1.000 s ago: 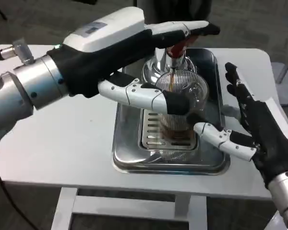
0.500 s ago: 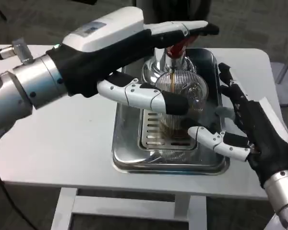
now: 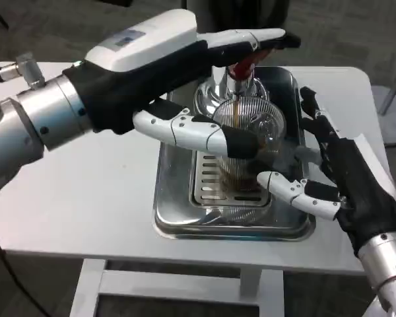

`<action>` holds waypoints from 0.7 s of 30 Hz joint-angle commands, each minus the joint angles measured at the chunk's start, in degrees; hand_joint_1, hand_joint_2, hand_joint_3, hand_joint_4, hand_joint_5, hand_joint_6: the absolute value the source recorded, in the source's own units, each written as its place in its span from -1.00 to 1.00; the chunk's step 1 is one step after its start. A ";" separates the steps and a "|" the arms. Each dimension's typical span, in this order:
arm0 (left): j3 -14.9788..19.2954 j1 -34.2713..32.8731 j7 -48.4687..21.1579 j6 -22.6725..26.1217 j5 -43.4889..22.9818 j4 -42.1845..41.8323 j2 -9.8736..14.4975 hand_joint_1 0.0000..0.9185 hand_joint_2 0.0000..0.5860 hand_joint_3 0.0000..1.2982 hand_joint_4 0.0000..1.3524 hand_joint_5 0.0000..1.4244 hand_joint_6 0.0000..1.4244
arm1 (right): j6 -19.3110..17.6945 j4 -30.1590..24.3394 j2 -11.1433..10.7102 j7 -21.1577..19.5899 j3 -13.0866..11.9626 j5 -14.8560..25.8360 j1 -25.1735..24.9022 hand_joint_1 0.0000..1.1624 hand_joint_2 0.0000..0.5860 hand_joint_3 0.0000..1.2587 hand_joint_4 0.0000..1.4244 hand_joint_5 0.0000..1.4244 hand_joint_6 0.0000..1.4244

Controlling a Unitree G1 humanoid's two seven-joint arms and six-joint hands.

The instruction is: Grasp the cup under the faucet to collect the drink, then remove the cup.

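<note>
Left robot hand [image 3: 165, 63] reaching over the faucet [image 3: 241, 66], holding nothing visible, ribbed cup [image 3: 241, 148] filling in the tray [image 3: 178, 218], right robot hand [image 3: 340, 181] spread open just right of it

A white table [image 3: 99, 191] carries a steel drip tray [image 3: 175, 221].

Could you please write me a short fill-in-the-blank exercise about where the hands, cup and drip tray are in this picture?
1. The ribbed clear cup stands under the ____.
2. The cup rests in a metal drip ____.
3. The right hand is open, to the ____ of the cup.
4. The left hand presses the ____ tap lever.

Missing words: faucet; tray; right; red
</note>
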 commanded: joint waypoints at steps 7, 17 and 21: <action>-2.97 4.47 -4.73 1.51 2.98 1.44 2.06 -1.00 -0.92 -0.76 -0.88 -0.76 -0.62 | -0.23 1.40 1.32 -0.67 1.08 0.07 -1.91 0.32 -0.23 -1.00 -1.00 -0.95 -0.67; -2.57 4.69 -4.49 1.59 2.56 1.57 2.22 -1.00 -0.92 -0.75 -0.88 -0.76 -0.61 | -0.13 2.44 1.89 -0.80 1.25 0.12 -2.77 0.30 -0.20 -1.00 -1.00 -0.95 -0.67; -2.02 4.76 -4.25 2.02 1.65 1.96 2.00 -1.00 -0.92 -0.75 -0.88 -0.76 -0.61 | -0.08 2.46 1.86 -0.83 1.16 0.08 -2.83 0.29 -0.19 -1.00 -0.99 -0.95 -0.67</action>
